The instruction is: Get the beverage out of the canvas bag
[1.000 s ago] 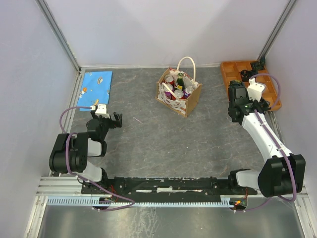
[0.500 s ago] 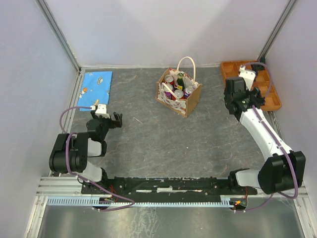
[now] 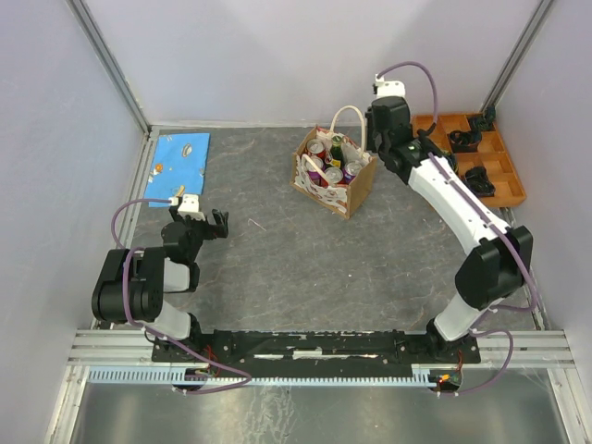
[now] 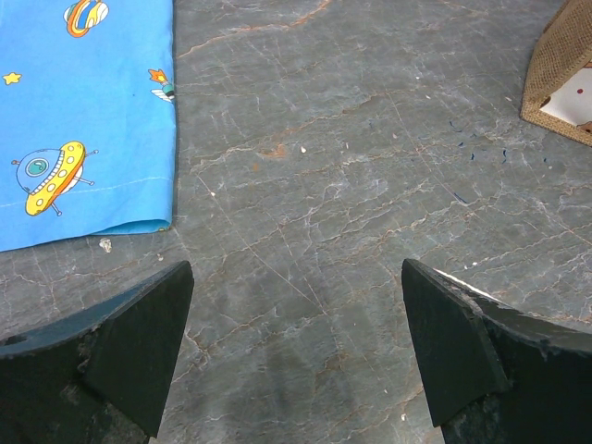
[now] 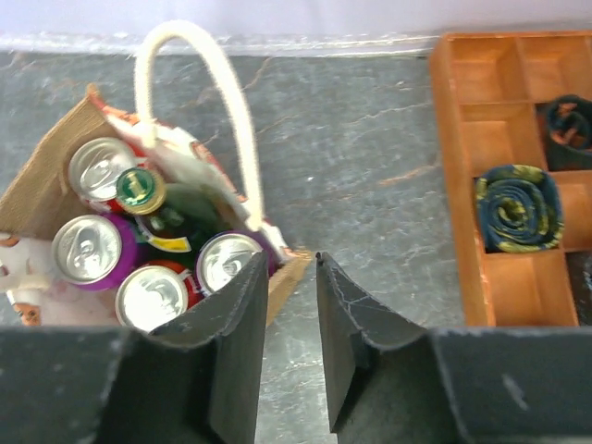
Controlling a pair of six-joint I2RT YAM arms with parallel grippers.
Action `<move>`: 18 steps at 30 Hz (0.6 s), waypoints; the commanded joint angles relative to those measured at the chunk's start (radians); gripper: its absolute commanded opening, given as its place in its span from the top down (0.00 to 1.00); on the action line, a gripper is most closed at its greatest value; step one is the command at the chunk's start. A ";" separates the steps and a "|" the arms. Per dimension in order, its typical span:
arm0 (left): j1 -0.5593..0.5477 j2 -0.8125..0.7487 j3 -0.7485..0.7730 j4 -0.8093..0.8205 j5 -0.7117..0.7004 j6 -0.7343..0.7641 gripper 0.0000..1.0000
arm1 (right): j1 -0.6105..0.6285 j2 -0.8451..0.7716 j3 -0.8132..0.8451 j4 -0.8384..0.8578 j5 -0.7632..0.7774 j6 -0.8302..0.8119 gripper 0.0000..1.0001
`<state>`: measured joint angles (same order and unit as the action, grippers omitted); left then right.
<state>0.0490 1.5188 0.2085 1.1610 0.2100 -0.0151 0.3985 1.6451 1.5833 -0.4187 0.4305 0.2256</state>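
Observation:
The canvas bag (image 3: pixel 335 172) stands at the table's back middle, white handle (image 5: pixel 231 111) up. Inside it are several cans (image 5: pixel 88 248) and a green bottle (image 5: pixel 141 188) with a green cap. My right gripper (image 3: pixel 381 129) hovers above the bag's right edge. In the right wrist view its jaws (image 5: pixel 292 264) stand a narrow gap apart with nothing between them, over the bag's near corner, next to a purple can (image 5: pixel 222 264). My left gripper (image 3: pixel 219 223) rests low at the left, open wide over bare table (image 4: pixel 296 277). A corner of the bag (image 4: pixel 560 65) shows there.
An orange compartment tray (image 3: pixel 435 129) with rolled dark items (image 5: pixel 518 205) sits at the back right, close to the right arm. A blue patterned cloth (image 3: pixel 178 162) lies at the back left. Walls and metal rails enclose the table.
The right arm has swung left from over the orange tray to beside the bag, and its jaws have narrowed. The left arm has not moved.

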 commanded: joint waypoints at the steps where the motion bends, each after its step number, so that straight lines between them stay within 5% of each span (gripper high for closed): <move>1: 0.003 0.000 0.009 0.053 -0.018 0.017 0.01 | 0.039 0.047 0.061 0.006 -0.093 -0.036 0.64; 18: 0.003 0.002 0.008 0.055 -0.019 0.016 0.01 | 0.069 0.264 0.147 -0.075 -0.134 0.030 0.34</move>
<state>0.0490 1.5188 0.2085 1.1610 0.2100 -0.0151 0.4667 1.8919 1.6699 -0.4881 0.2634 0.2417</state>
